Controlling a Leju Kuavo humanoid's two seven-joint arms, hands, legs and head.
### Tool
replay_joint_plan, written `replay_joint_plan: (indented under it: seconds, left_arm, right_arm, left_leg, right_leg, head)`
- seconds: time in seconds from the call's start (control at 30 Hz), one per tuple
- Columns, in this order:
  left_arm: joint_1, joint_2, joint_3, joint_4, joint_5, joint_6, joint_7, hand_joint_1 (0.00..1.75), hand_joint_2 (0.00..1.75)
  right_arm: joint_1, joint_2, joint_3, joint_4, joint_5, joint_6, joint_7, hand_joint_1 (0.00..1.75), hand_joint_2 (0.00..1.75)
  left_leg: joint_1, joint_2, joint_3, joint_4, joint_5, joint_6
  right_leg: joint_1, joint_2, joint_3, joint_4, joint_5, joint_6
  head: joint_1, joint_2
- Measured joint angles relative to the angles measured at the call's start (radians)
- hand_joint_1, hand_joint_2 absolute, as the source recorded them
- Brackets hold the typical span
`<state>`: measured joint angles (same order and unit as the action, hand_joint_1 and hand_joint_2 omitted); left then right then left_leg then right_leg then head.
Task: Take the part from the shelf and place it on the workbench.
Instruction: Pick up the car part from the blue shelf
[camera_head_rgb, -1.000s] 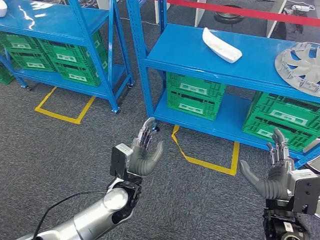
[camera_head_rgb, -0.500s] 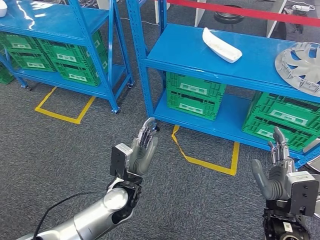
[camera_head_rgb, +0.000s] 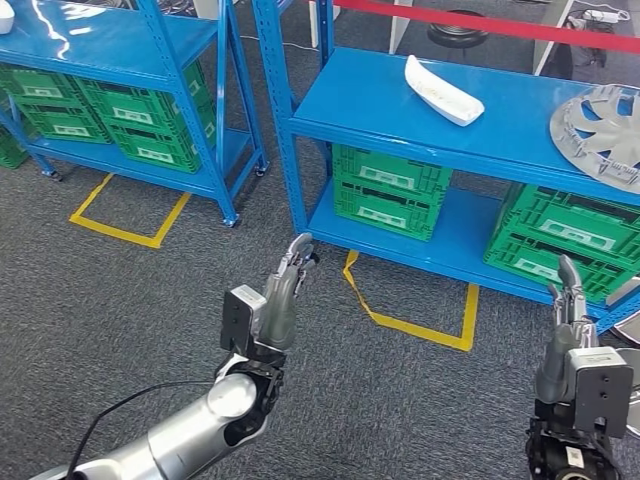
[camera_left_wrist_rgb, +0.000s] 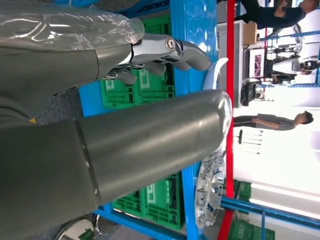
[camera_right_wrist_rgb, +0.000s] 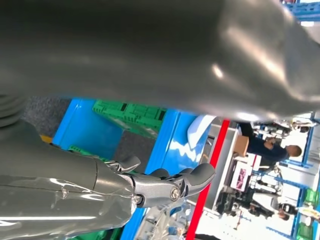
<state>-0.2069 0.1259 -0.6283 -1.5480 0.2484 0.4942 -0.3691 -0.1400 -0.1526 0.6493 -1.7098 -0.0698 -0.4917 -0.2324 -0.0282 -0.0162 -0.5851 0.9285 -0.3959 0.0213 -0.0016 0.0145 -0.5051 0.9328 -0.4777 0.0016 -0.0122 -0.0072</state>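
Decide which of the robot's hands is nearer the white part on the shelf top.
Left. The left hand is raised below and left of the white part, in front of the shelf's corner post. The right hand is at the far right, by the lower green crates.

Grey carpet (camera_head_rgb: 113, 300) covers the floor, marked with yellow tape outlines (camera_head_rgb: 124, 232) before two blue steel shelving racks (camera_head_rgb: 283, 110). Green plastic crates (camera_head_rgb: 389, 190) sit on the racks' lower shelves. A red barrier strip (camera_head_rgb: 483, 22) runs behind the nearer rack, with bright light beyond it.
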Motion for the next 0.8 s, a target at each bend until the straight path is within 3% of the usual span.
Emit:
replay_joint_plan:
  seconds: [0.2,0.3,0.4,0.47,0.53,0.57,0.6,0.7,0.73,0.8]
  left_arm:
    - [-0.01,0.0,0.0,0.0,-0.002,0.0,0.0,0.0,0.0]
    - [-0.012,0.001,0.0,0.0,-0.004,0.0,0.0,0.0,0.0]
    - [-0.016,0.001,0.0,0.0,-0.004,0.002,0.0,0.0,0.0]
    - [-0.019,0.001,0.0,-0.001,-0.004,0.003,-0.001,0.0,0.0]
    - [-0.02,0.0,0.0,0.0,-0.003,0.004,-0.001,0.0,0.0]
    - [-0.02,0.0,0.0,0.0,-0.002,0.004,-0.001,0.0,0.0]
    - [-0.02,0.0,0.0,0.0,-0.002,0.004,-0.001,0.0,0.0]
    - [-0.021,0.0,0.0,0.0,0.003,0.002,-0.002,0.0,0.0]
    - [-0.022,0.0,0.0,0.0,0.005,0.001,-0.003,0.0,0.0]
    - [-0.025,0.0,0.0,0.001,0.009,0.0,-0.007,0.0,0.0]
  right_arm:
    - [0.005,0.0,0.005,0.0,0.008,-0.018,-0.003,0.0,0.0]
    - [0.005,0.0,0.006,0.0,0.011,-0.017,-0.003,0.0,0.0]
    - [0.002,0.0,0.007,-0.002,0.01,-0.011,-0.002,0.0,0.0]
    - [0.001,0.0,0.008,-0.003,0.008,-0.01,-0.002,0.0,0.0]
    - [0.003,0.0,0.011,-0.002,0.007,-0.01,-0.002,0.0,0.0]
    - [0.004,0.0,0.012,-0.001,0.006,-0.01,-0.002,0.0,0.0]
    - [0.005,0.0,0.012,0.0,0.005,-0.01,-0.002,0.0,0.0]
    - [0.005,0.0,0.013,0.001,0.003,-0.012,0.001,0.0,0.0]
    - [0.005,0.0,0.014,0.001,0.002,-0.013,0.002,0.0,0.0]
    - [0.005,0.0,0.017,0.002,0.001,-0.017,0.005,0.0,0.0]
  left_leg:
    - [0.0,0.0,0.0,0.0,0.0,0.0]
    - [-0.004,-0.001,0.0,0.003,-0.005,0.009]
    - [0.007,0.002,0.025,-0.026,-0.002,0.018]
    - [0.016,0.006,0.046,-0.041,0.0,0.021]
    - [0.02,0.007,0.054,-0.041,-0.006,0.019]
    - [0.023,0.006,0.057,-0.04,-0.01,0.016]
    - [0.027,0.006,0.061,-0.036,-0.015,0.011]
    - [0.04,0.002,0.073,-0.011,-0.044,-0.014]
    - [0.041,0.001,0.071,0.0,-0.053,-0.023]
    - [0.041,-0.001,0.063,0.011,-0.06,-0.038]
  right_leg:
    - [0.0,0.0,0.0,0.0,0.0,0.0]
    - [-0.002,0.0,0.002,-0.006,0.0,0.005]
    - [0.003,-0.001,0.003,0.009,-0.013,0.014]
    - [-0.001,-0.003,-0.045,0.113,-0.059,0.024]
    - [-0.012,-0.004,-0.129,0.255,-0.11,0.037]
    - [-0.019,-0.005,-0.158,0.292,-0.11,0.043]
    - [-0.026,-0.006,-0.167,0.289,-0.09,0.051]
    - [-0.044,-0.008,-0.098,0.104,0.03,0.077]
    - [-0.045,-0.005,-0.077,0.058,0.049,0.075]
    - [-0.038,0.003,-0.069,0.045,0.045,0.053]
  head:
    - [0.0,0.0]
    - [0.0,0.0]
    - [-0.001,0.0]
    - [-0.001,0.0]
    - [-0.001,0.0]
    - [-0.001,0.0]
    - [-0.002,0.0]
    - [0.001,0.0]
    - [0.002,0.0]
    - [-0.001,0.0]
